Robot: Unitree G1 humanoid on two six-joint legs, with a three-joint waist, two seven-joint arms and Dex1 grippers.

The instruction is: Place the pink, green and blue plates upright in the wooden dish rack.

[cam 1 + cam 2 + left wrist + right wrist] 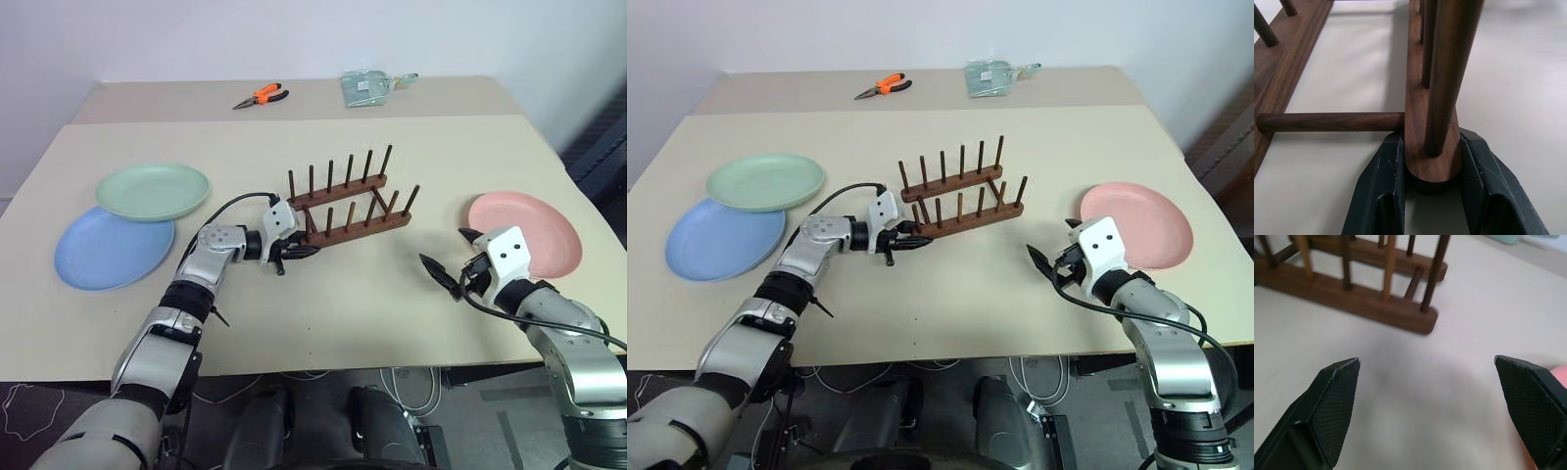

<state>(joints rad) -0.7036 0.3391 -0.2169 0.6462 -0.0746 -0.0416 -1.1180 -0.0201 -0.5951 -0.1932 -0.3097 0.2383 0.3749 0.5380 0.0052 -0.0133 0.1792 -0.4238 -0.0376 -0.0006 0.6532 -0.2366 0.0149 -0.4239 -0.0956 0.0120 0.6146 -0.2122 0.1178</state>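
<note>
- Beige table [392,294] against a pale wall; one orange-handled pliers [261,95] and one clear packet [369,86] lie at its far edge.
- One rack [353,204] stands mid-table: two rails, each with a row of upright pegs.
- Three plates lie flat: green plate [153,190] overlapping the rim of the blue plate [113,248] on the left; pink plate [526,233] alone on the right.
- Left gripper [1432,169]: fingers closed against both sides of the near rail's end.
- Right gripper [450,259]: fingers spread wide, holding nothing, just beside the pink plate.
</note>
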